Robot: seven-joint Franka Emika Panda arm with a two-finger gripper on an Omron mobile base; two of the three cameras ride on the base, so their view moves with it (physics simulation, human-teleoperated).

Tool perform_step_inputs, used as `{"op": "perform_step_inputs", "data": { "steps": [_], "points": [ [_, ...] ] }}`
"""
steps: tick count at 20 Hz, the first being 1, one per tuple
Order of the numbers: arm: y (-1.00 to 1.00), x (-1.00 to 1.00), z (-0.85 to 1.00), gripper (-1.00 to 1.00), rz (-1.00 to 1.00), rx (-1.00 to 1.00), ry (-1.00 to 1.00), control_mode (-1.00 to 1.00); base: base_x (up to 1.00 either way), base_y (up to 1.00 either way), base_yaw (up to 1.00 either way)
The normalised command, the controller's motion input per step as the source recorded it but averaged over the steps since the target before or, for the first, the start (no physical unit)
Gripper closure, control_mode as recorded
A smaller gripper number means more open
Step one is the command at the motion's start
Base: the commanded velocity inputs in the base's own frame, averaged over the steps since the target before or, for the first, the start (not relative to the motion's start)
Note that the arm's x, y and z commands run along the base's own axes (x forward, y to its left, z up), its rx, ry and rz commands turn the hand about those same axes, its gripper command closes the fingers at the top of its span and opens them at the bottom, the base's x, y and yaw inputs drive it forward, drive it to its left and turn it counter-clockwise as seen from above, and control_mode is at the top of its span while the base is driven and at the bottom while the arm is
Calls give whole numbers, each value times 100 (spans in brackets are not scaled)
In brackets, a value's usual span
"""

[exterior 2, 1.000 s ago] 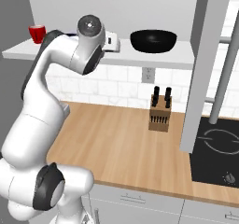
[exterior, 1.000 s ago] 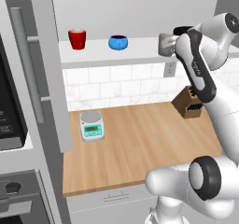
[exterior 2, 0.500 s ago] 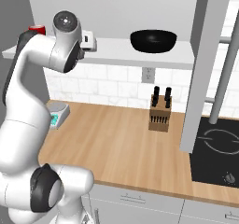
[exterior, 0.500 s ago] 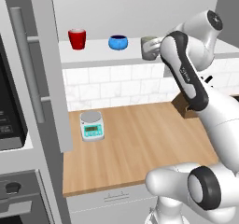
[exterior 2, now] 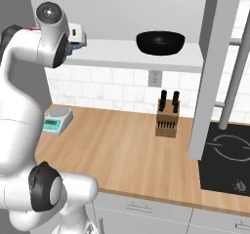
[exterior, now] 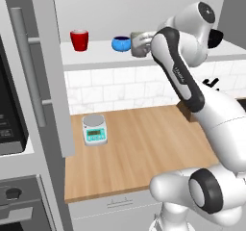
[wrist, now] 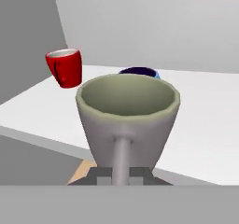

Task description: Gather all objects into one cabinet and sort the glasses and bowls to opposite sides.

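Gripper (wrist: 122,171) is clamped on the grey-olive mug (wrist: 127,120) by its handle, holding it upright at shelf height just in front of the white shelf (exterior: 96,56), right next to the small blue bowl (exterior: 121,44). Step in hand looks like placing the mug on the glasses side, beside the red cup (exterior: 79,40). To do it well: carry the mug further toward the cup end, past the blue bowl with clearance so it doesn't get nudged, keep the rim level, set the base flat well back from the shelf lip before releasing. A handle grip puts the weight off-centre, so it may swing or tip if the move is jerky. Containers, big to small: the cabinet shelf holds the wide black bowl (exterior 2: 160,42) at the far end, well apart from the rest, contents not visible from this angle; mug interior is empty in the hand view; red cup stands upright near the cabinet door (exterior: 53,71), inside looks empty; blue bowl interior is mostly hidden behind the mug.
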Motion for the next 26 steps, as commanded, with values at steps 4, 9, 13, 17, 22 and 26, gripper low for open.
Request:
{"op": "perform_step_inputs", "data": {
  "steps": [4, 9, 13, 17, 22, 26],
  "points": [
    [52, -9, -1, 100, 0, 0, 3, -100, 0, 0, 0],
    [52, -11, -14, 100, 0, 0, 6, -100, 0, 0, 0],
    [30, -1, -5, 100, 0, 1, 3, -100, 0, 0, 0],
    [15, 5, 0, 100, 0, 1, 2, -100, 0, 0, 0],
    [13, 35, 0, 100, 0, 0, 0, -100, 0, 0, 0],
    [31, 24, -1, 100, 0, 0, -2, -100, 0, 0, 0]
  ]
}}
